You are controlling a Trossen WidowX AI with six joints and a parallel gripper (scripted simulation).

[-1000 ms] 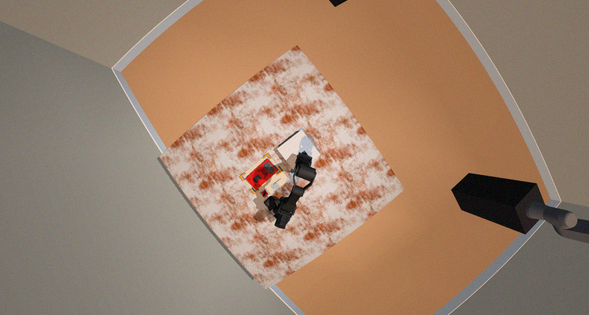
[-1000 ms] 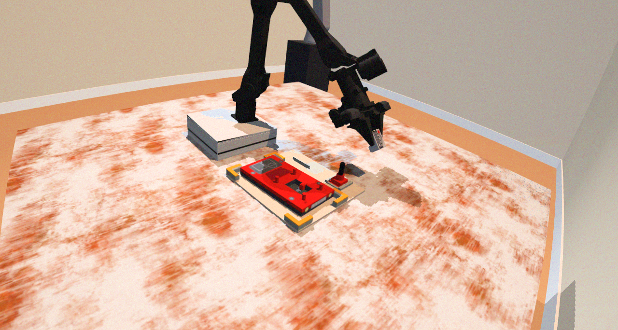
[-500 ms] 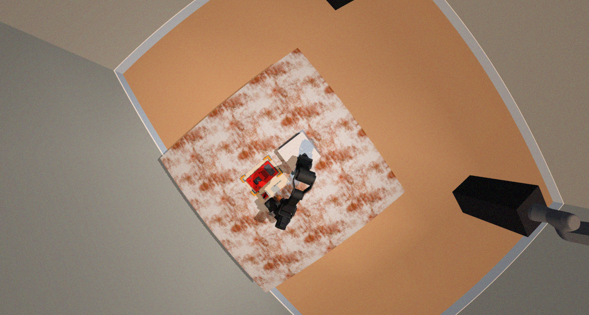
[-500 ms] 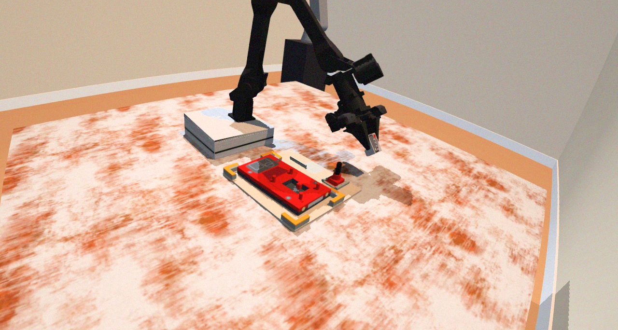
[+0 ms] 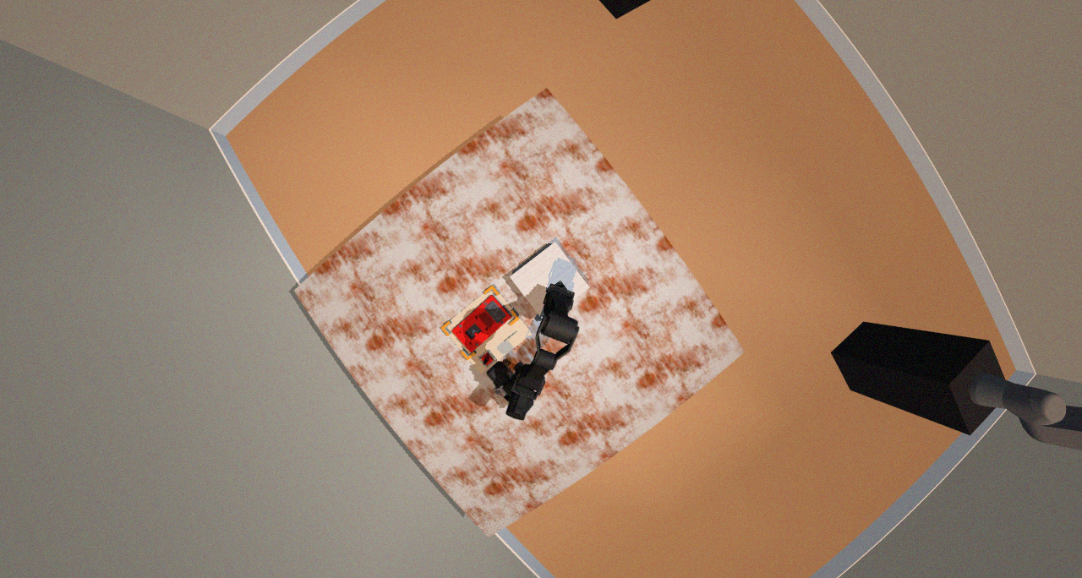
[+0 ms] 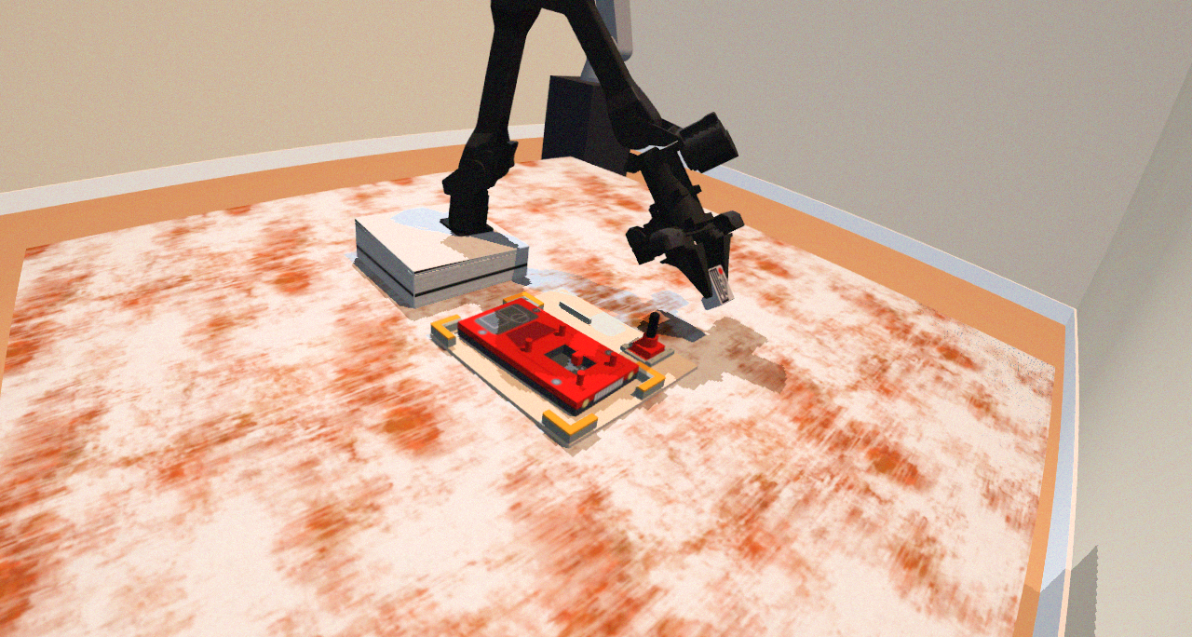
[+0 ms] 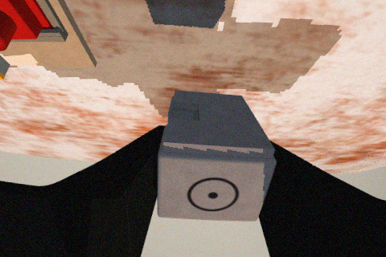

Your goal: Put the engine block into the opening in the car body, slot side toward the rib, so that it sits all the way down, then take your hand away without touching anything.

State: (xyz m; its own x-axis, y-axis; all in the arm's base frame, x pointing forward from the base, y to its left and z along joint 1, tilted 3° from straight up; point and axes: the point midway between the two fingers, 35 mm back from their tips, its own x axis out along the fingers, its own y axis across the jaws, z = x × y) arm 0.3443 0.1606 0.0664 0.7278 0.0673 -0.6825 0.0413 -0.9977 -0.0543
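Note:
The grey engine block (image 6: 719, 285) (image 7: 219, 130) is held in my gripper (image 6: 716, 288) (image 7: 206, 138), which is shut on it. In the wrist view its near face bears a ring and dot, and a small notch shows on its darker face. The block hangs tilted in the air, beyond the right end of the board in the exterior view. The red car body (image 5: 461, 335) (image 6: 500, 341) lies flat, with its dark opening (image 6: 566, 357) empty. Several red posts stand around the opening. The rib cannot be made out.
The car body lies between orange corner brackets (image 6: 570, 424) on a cream board (image 6: 500, 381). A red piece with a black upright stem (image 6: 652, 326) stands beside it, on my gripper's side. The arm's base block (image 5: 533, 268) (image 6: 470, 270) is behind the board.

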